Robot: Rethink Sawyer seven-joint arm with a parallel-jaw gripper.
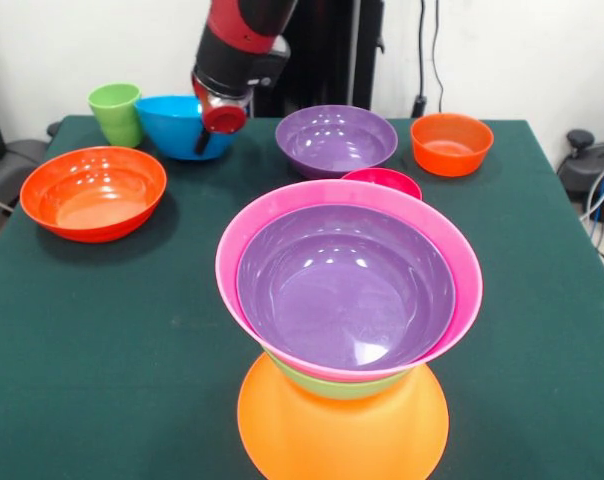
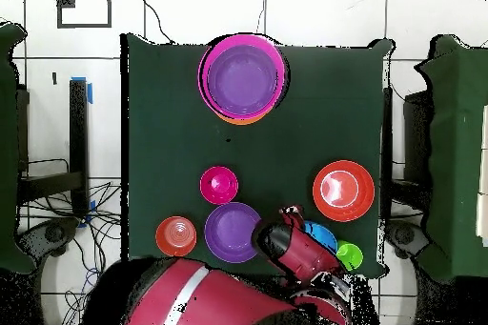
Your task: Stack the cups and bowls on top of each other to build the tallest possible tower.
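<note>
Front view: gripper (image 1: 210, 128) sits at the glossy blue plastic bowl (image 1: 179, 124), far left by the light-green tumbler (image 1: 116, 112); can't tell if it's clamped. Bowl's prob. light, stiff, slick — take the rim.

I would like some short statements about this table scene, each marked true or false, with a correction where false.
1. The tower has a purple bowl on top, sitting inside a pink bowl. True.
2. The tower's base is a blue bowl. False: the base is an upturned orange bowl; the blue bowl stands apart, at the gripper.
3. The light-green cup is already on the tower. False: it stands on the table beside the blue bowl.
4. A second purple bowl stands loose on the table. True.
5. The small magenta bowl lies inside a red-orange bowl. False: it stands alone.
</note>
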